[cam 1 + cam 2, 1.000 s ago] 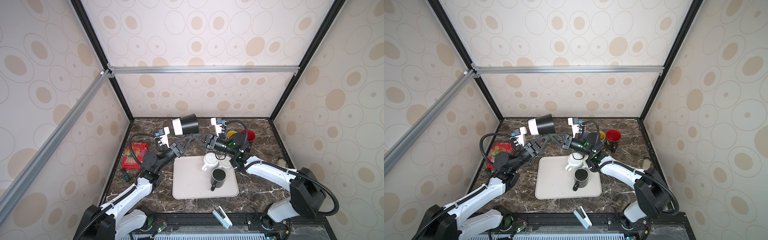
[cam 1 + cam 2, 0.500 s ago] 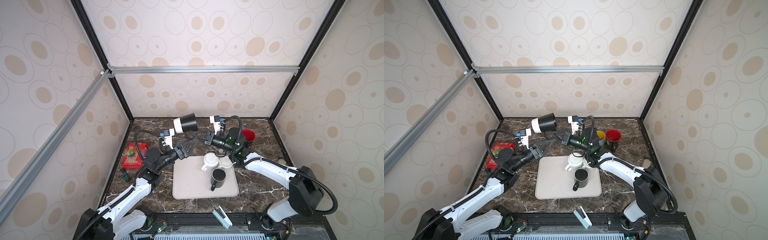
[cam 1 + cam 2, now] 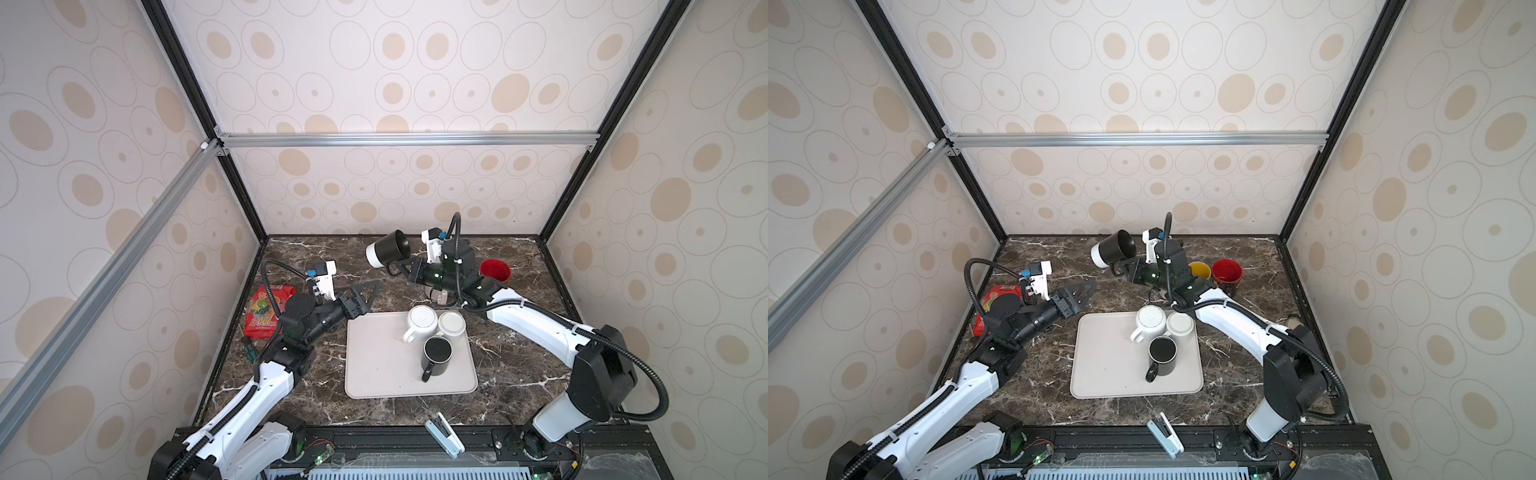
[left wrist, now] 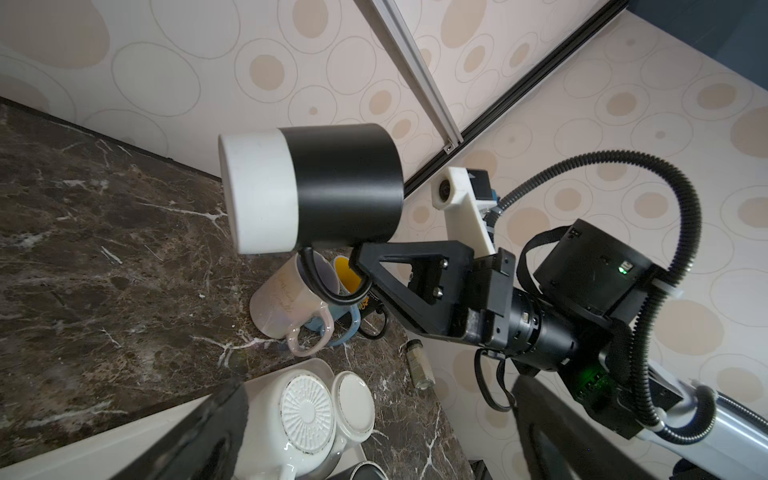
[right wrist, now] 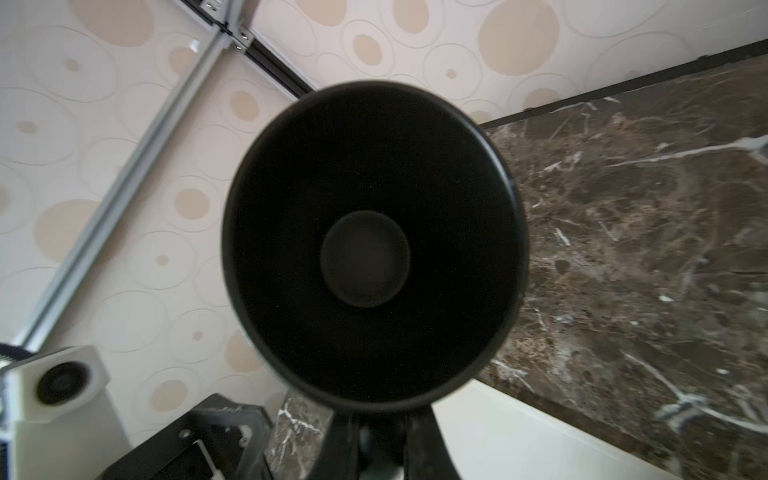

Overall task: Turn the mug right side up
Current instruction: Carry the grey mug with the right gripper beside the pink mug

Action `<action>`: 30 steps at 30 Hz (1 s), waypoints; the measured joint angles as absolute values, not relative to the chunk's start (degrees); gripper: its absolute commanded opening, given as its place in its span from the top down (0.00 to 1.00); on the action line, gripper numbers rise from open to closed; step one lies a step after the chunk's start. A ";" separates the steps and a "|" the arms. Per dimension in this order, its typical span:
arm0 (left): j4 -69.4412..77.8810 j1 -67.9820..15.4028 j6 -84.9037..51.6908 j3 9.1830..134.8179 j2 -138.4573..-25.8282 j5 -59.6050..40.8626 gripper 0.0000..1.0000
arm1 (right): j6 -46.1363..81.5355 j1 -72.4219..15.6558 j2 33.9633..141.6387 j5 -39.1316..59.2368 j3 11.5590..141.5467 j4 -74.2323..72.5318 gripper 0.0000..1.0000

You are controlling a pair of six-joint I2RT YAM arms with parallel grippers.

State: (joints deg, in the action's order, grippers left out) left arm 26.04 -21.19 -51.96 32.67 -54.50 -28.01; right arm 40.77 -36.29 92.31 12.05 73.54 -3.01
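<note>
- Top views both show the marble table (image 3: 316, 399) ringed by patterned walls, two white arms reaching in from the near edge.
- On it, a pale tray (image 3: 374, 365) carries an upright black mug (image 3: 436, 353) and two white mugs (image 3: 420, 320) lying bottoms-up.
- The right arm holds the task's black-and-white mug (image 3: 387, 248) in the air above the table's far side, well clear of the tray.
- The right gripper (image 4: 357, 266) is clamped tight on the mug's handle (image 4: 324, 286), as the left wrist view shows.
- The mug lies on its side: its long axis runs roughly level, white base away from the right gripper, open mouth facing back toward that wrist.
- The left gripper (image 3: 365, 296) hangs empty with jaws spread wide, near the tray's far-left corner and apart from the mug.
- Judged from this, tipping the right gripper to point down would bring the mouth upward; the right arm alone has it.
</note>
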 measured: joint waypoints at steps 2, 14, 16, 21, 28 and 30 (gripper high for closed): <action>26.57 -21.19 -52.01 32.05 -54.63 -28.10 0.00 | 38.89 -36.29 93.80 8.51 75.13 0.67 1.00; 26.30 -21.17 -51.35 30.85 -55.37 -27.90 0.00 | 31.07 -36.32 105.36 -5.39 82.63 16.49 1.00; 25.78 -21.17 -50.94 30.85 -55.81 -27.86 0.00 | 30.28 -36.32 107.07 -6.92 84.29 18.22 1.00; 24.16 -21.15 -49.56 30.48 -56.40 -27.42 0.00 | 28.51 -36.47 110.32 -11.16 87.74 21.93 1.00; 22.00 -21.10 -47.70 30.20 -56.40 -25.78 0.00 | 26.22 -37.50 114.26 -15.62 91.92 25.91 1.00; 21.69 -21.10 -47.44 29.98 -56.36 -25.47 0.00 | 25.76 -37.82 115.11 -16.40 92.47 26.61 1.00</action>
